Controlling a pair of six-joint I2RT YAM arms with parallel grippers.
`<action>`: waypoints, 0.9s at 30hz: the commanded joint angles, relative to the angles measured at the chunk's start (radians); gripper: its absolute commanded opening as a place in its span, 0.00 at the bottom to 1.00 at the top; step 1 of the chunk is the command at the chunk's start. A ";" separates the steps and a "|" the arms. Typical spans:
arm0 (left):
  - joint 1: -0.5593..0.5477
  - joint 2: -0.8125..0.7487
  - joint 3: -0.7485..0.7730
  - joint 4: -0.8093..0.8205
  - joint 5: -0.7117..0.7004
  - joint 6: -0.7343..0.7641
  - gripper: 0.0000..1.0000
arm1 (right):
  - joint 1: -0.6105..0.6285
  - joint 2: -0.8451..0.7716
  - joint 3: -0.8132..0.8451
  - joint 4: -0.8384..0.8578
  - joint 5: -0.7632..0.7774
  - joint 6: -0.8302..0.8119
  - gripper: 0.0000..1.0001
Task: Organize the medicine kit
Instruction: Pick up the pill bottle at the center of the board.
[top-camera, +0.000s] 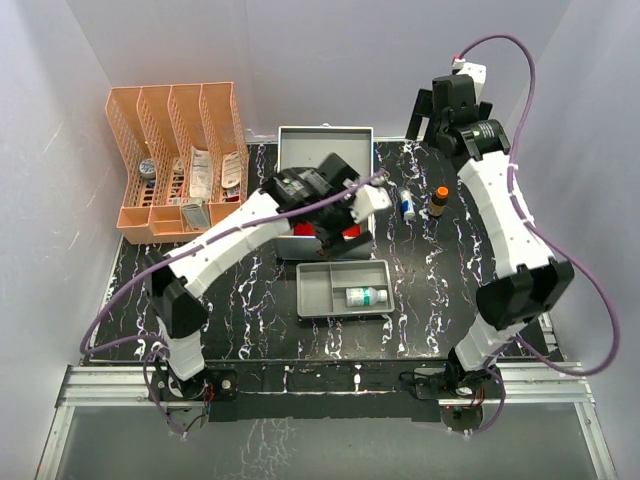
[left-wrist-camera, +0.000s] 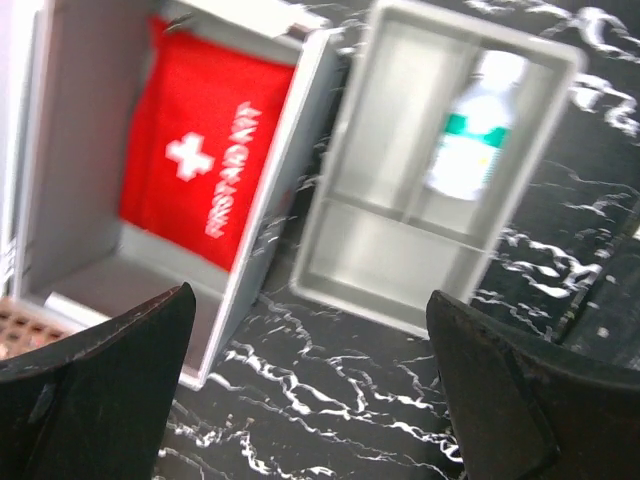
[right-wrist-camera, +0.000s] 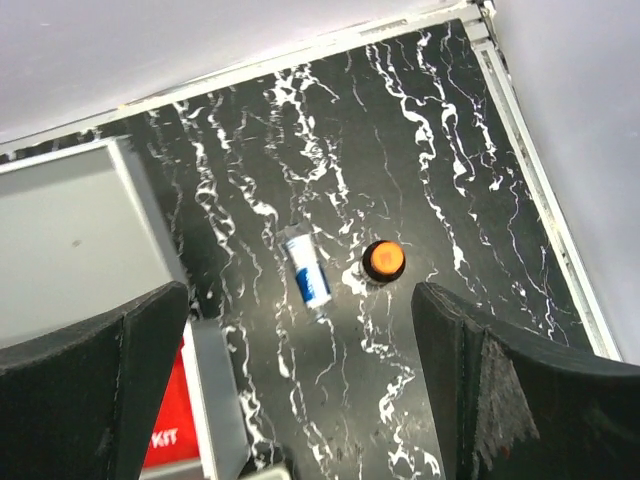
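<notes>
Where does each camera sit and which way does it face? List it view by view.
Top external: above and behind the bases, looking down on the table; the left arm and right arm show.
Left wrist: over the open medicine kit, facing down at red pouch and grey tray; open left tool frames it.
Right wrist: high at the far right, facing down at a small vial and orange-capped bottle; open right tool frames it.
Shared: all three show the kit and pouch.
</notes>
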 joint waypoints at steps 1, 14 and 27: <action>0.065 -0.126 -0.082 0.086 -0.054 -0.033 0.99 | -0.110 0.093 0.061 0.030 -0.086 0.017 0.93; 0.153 -0.309 -0.294 0.138 0.004 -0.020 0.99 | -0.133 -0.131 -0.687 0.656 0.059 0.079 0.97; 0.213 -0.307 -0.298 0.127 0.096 0.022 0.99 | -0.121 -0.108 -0.968 0.996 0.091 -0.052 0.98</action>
